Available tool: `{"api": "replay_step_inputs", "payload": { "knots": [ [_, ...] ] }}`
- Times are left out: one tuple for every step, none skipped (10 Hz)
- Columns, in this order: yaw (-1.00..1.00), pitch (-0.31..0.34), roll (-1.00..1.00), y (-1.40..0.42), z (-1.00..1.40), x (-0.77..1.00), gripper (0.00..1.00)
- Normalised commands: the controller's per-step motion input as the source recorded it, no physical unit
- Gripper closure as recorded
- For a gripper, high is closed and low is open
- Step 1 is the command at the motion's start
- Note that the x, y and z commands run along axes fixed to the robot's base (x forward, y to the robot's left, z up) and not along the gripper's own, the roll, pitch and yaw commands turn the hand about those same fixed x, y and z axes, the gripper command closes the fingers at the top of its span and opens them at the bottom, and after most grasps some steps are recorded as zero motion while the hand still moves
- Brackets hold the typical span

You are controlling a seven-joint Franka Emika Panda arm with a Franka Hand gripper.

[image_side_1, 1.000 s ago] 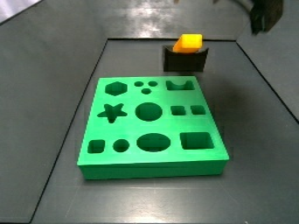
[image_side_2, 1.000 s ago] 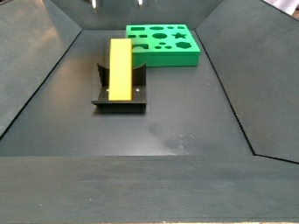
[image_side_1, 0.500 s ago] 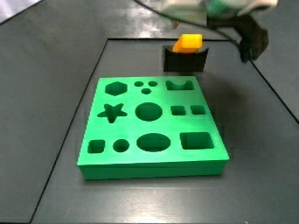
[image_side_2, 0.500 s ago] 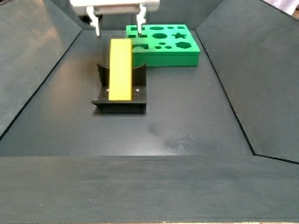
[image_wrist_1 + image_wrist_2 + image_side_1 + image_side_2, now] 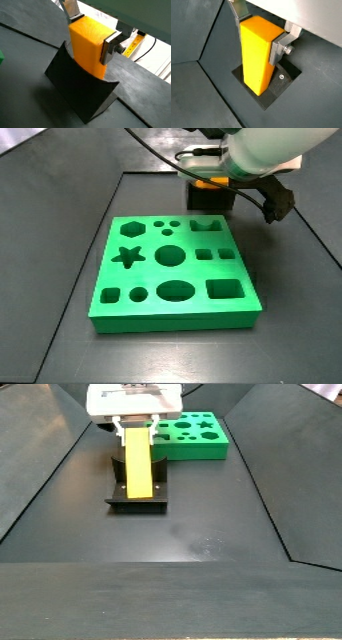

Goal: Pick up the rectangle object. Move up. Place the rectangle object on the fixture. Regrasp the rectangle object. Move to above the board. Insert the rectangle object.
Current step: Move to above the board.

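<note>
The rectangle object [image 5: 138, 469], an orange-yellow block, lies along the black fixture [image 5: 134, 502] in a side view. My gripper [image 5: 136, 429] is down over the block's far end. In both wrist views the silver fingers [image 5: 110, 46] [image 5: 279, 47] press against opposite sides of the rectangle object [image 5: 89, 42] [image 5: 256, 55], with no gap showing. The fixture [image 5: 79, 95] [image 5: 282, 84] sits under the block. In a side view my gripper [image 5: 214, 183] and arm hide the top of the block and part of the fixture [image 5: 210, 200]. The green board [image 5: 147, 278] [image 5: 214, 446] has nothing in its holes.
The board lies between the fixture and the front of the dark tray floor [image 5: 301, 278]. Raised tray walls [image 5: 54, 474] run along both sides. A cable [image 5: 154, 150] loops behind my arm.
My gripper has come down from above the fixture onto the far end of the block, and its fingers have narrowed against the block's sides. The block and board have not moved.
</note>
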Motion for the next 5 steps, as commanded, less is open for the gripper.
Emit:
{"api": "replay_step_inputs", "payload": {
  "knots": [
    [0.16, 0.081, 0.01, 0.1, 1.0, 0.08, 1.0],
    [0.15, 0.079, 0.0, 0.1, 1.0, 0.08, 1.0],
    [0.14, 0.069, -0.02, 0.09, 1.0, 0.07, 1.0],
    [0.12, 0.048, -0.02, 0.09, 1.0, 0.07, 1.0],
    [0.11, 0.033, -0.02, 0.08, 1.0, 0.07, 1.0]
  ]
}}
